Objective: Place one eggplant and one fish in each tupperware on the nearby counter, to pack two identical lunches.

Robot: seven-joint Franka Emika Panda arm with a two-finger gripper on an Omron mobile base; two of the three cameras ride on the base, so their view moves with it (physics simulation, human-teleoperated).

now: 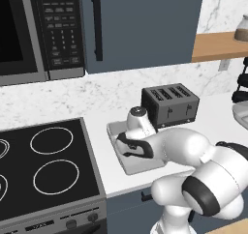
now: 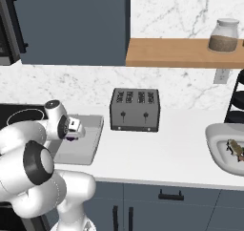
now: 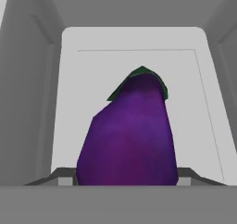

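Observation:
A glossy purple eggplant [image 3: 129, 135] with a green stem cap fills the hand view, and my gripper [image 3: 126, 177] is shut on it, one finger on each side. Under it lies the pale grey floor of the tupperware [image 3: 69, 79]. In the right base view my gripper [image 2: 71, 130] points down over the tupperware [image 2: 93, 141], with a sliver of the eggplant [image 2: 71, 138] showing below the hand. The tupperware [image 1: 112, 129] lies on the counter [image 1: 104, 172] between stove and toaster, partly hidden by my arm. A brownish fish [image 2: 235, 148] lies in a white bowl [image 2: 215, 141] at far right.
A black toaster [image 1: 169, 105] [image 2: 135, 109] stands just right of the tupperware. The black stove top [image 1: 48, 165] lies to its left, with a microwave [image 1: 29, 30] above. A wooden shelf [image 2: 181, 52] carries a jar [image 2: 224, 34]. Bare counter [image 2: 157, 153] lies in front of the toaster.

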